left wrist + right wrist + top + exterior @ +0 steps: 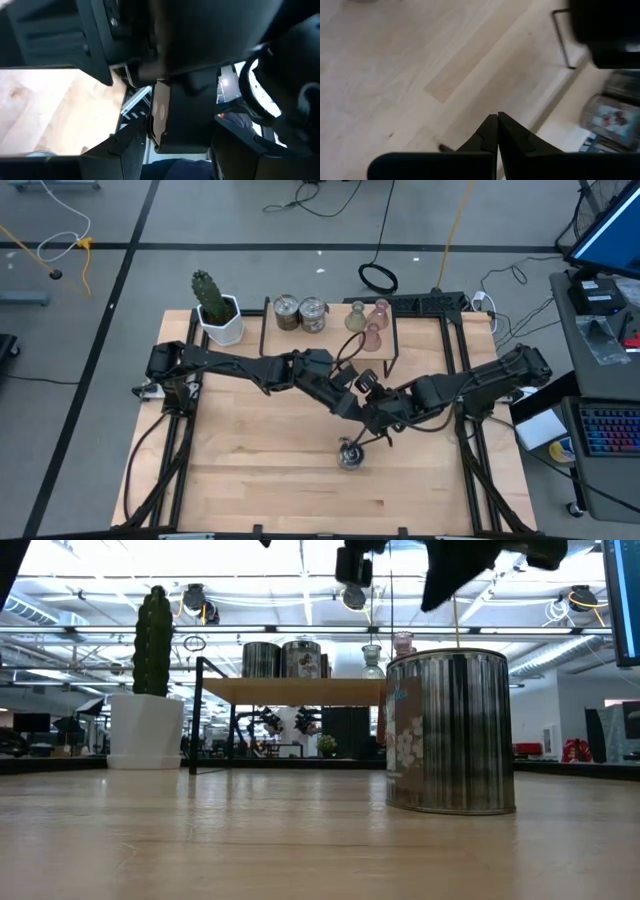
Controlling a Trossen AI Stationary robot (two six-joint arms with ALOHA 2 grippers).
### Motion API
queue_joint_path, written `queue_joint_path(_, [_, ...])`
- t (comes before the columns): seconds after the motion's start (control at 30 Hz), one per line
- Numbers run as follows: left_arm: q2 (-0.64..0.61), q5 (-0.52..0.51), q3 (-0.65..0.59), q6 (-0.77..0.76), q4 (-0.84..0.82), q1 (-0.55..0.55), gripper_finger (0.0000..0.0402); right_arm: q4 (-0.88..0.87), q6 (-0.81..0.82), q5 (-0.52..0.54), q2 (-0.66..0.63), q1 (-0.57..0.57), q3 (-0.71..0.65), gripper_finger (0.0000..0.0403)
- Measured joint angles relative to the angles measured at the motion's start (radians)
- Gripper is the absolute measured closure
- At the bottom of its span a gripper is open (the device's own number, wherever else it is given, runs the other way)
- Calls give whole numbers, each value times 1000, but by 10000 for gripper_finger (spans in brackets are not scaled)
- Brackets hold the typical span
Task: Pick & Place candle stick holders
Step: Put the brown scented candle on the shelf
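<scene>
Front of table (270, 490): bare wood, passage unobstructed.
Centre: blocked by both crossed arms above a silver cup (350, 454).
Back edge: occupied by cactus pot (222, 323) and shelf (330, 340).

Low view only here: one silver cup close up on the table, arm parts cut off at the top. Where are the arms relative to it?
Observer: The left arm and right arm meet over mid-table, between the shelf and the cup. Neither touches it.
Operator: Right claw state?
Observer: The right claw is shut on nothing, over bare wood, facing the shelf.
Operator: What's left on the shelf?
Observer: Two silver cups, an olive vase and two pink vases.
</scene>
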Motion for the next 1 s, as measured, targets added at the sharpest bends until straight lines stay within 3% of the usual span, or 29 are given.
queue_joint_path(0.33, [5, 15, -1, 24, -25, 14, 190, -17, 20, 2, 3, -18, -12, 403])
queue_joint_path(0.57, [6, 25, -3, 159, -344, 12, 190, -308, 252, -5, -19, -19, -12, 403])
queue_joint_path(0.77, [4, -123, -3, 227, -385, -31, 190, -386, 429, -79, -123, -2, -101, 403])
queue_joint_path(1.0, [7, -367, -3, 323, -432, -131, 190, -356, 644, -81, -315, 58, -259, 403])
